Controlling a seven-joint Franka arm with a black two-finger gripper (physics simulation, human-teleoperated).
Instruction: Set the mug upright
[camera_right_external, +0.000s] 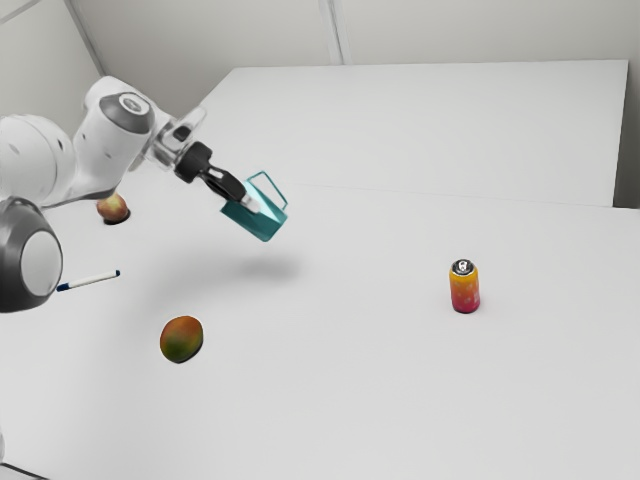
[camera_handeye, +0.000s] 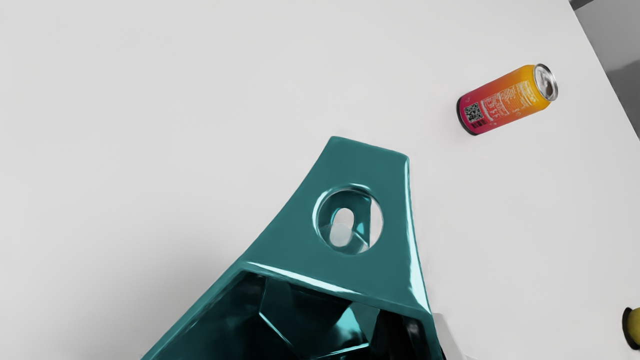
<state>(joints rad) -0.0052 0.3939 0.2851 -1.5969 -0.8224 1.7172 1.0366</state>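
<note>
Mug, teal and with a looped handle, hung above the white table in the grasp of the black gripper. Its body was tilted, not upright, and the handle stuck out from its upper side. Below it, a soft shadow lay on the tabletop, apart from the mug. The gripper was pinching the mug; one pale fingertip showed against its side, while the other was hard to make out. In the wrist view, the mug stood close before the camera, with a round hole in a broad teal face and a dark hollow where angular glints showed. The white arm reached in from the exterior view's left, slanting down toward the mug. A yellow and pink can stood upright on the table, well apart from the mug, toward the exterior view's right. A red and green mango lay nearer that camera. Toward the exterior view's left, a white marker with blue ends lay on the tabletop, and a reddish round fruit rested near the arm, partly hidden behind it.
</note>
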